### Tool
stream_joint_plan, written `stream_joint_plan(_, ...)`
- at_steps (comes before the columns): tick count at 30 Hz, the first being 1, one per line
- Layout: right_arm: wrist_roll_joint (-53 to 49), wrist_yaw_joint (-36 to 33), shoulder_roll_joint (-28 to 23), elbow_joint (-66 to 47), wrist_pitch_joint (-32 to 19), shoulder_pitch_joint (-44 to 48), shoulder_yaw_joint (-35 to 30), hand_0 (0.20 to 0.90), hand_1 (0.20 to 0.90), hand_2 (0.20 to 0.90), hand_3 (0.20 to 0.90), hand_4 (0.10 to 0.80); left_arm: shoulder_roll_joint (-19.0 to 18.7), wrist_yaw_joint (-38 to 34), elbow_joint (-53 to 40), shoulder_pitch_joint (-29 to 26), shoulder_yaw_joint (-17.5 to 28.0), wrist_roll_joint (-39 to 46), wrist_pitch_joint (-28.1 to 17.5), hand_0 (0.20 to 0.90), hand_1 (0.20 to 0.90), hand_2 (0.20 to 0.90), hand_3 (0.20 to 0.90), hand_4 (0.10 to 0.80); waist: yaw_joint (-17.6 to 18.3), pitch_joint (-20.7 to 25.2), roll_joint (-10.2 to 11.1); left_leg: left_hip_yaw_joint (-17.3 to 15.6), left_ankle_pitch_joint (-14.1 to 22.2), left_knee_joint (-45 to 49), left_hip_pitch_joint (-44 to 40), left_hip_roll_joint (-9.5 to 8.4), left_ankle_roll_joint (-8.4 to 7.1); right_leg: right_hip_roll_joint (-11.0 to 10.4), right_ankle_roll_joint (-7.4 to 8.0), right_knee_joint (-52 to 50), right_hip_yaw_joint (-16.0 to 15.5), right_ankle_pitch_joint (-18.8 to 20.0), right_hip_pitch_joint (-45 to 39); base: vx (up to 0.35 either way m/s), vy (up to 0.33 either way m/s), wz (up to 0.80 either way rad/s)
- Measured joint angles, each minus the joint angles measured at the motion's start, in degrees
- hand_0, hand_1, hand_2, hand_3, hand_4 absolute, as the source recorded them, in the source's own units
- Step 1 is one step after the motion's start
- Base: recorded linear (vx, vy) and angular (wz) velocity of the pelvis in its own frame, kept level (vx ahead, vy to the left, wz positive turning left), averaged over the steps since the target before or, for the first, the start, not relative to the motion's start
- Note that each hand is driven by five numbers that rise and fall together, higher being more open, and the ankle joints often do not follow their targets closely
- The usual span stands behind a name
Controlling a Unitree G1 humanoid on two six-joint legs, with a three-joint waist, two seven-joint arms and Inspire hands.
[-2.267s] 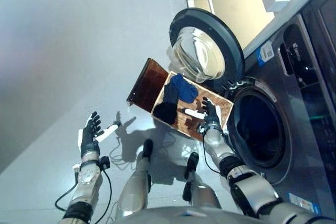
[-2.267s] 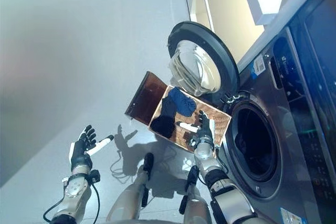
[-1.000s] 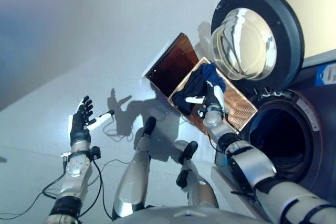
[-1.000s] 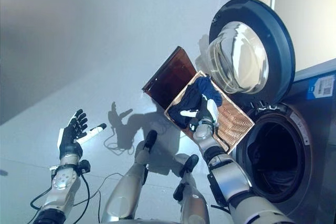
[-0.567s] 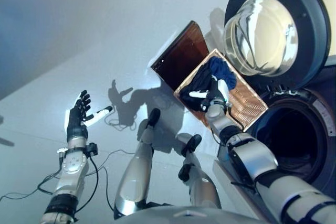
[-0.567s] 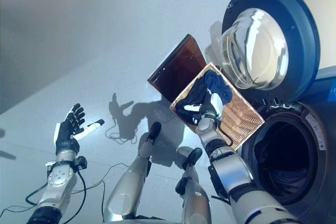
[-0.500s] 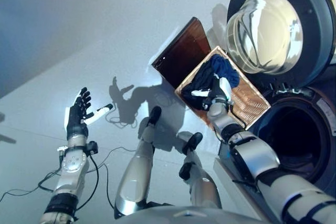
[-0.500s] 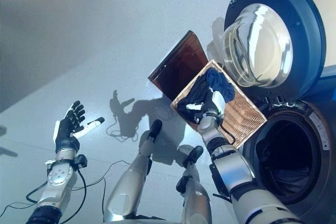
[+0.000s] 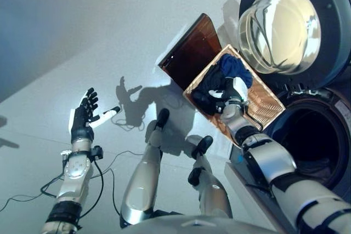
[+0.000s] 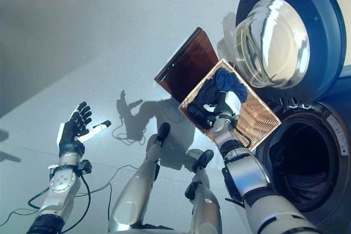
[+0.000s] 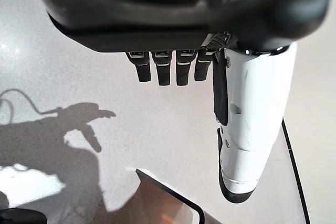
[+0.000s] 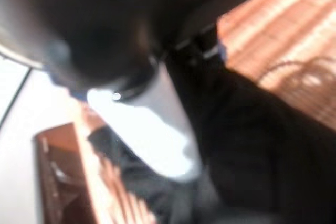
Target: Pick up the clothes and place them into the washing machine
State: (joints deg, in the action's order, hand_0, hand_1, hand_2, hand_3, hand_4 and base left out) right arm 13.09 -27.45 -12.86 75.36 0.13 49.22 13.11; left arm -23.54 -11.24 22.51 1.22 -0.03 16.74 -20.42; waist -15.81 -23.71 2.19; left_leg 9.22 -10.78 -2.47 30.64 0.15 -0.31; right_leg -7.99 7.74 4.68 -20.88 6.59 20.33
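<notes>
Early in the task: right hand [image 10: 226, 107] down among dark blue and black clothes [image 9: 224, 75] inside rectangular woven basket [image 9: 267, 102], grip impossible to tell, left hand [image 9: 82, 119] spread empty, grey front-loading washing machine [image 10: 299, 163] waiting open.

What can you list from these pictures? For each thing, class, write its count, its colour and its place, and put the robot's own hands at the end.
Washing machine: one, dark grey, at the robot's right, drum open.
Machine door: one, dark rim with a clear glass bowl, swung open above the drum.
Basket: one, brown woven, on the floor before the machine, under the door.
Basket lid: one, dark brown, hinged open on the basket's far side.
Clothes: a heap, blue and black, in the basket; how many pieces cannot be told.
Floor: pale grey, all round.
Left hand: dark with a white thumb, open, held over bare floor.
Right hand: dark with a white thumb, down among the clothes; grip cannot be told.
</notes>
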Motion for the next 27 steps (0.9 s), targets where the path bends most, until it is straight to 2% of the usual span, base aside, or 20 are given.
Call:
stream_joint_plan(19, -0.2, 0.0, 0.1, -0.4, -0.3, -2.3, -1.1, 0.200, 0.200, 0.200, 0.200, 0.300, -1.9, 0.1, 0.0, 0.0, 0.1, -0.1, 0.0, 0.900, 0.900, 0.900, 0.900, 0.800, -0.2, 0.1, 0.2, -0.1, -0.1, 0.5, -1.5, -0.12, -0.08, -0.1, -0.01, -0.1, -0.2, 0.5, -2.0, -0.007, -0.002, 0.01)
stream_joint_plan(23, -2.4, 0.0, -0.1, -4.7, -1.7, -5.1, -2.5, 0.200, 0.200, 0.200, 0.200, 0.300, -1.9, 0.0, 0.3, -0.1, 1.3, -0.1, 0.1, 0.900, 0.900, 0.900, 0.900, 0.800, 1.2, 0.2, 0.4, -0.2, 0.0, 1.0, -1.5, -0.08, -0.20, 0.0, -0.01, -0.4, -0.1, 0.5, -2.0, 0.015, -0.015, -0.04)
stream_joint_plan(27, -5.2, 1.0, 0.0, -15.3, -4.4, -12.8, -2.3, 0.200, 0.200, 0.200, 0.200, 0.300, -1.8, -0.4, 0.9, -0.3, 2.4, -0.1, 0.3, 0.900, 0.900, 0.900, 0.900, 0.800, 3.0, 0.5, 1.3, -0.4, 0.1, 1.3, -2.4, -0.04, -0.21, 0.0, -0.02, -0.5, 0.2, 0.6, -3.0, 0.042, -0.032, -0.08)
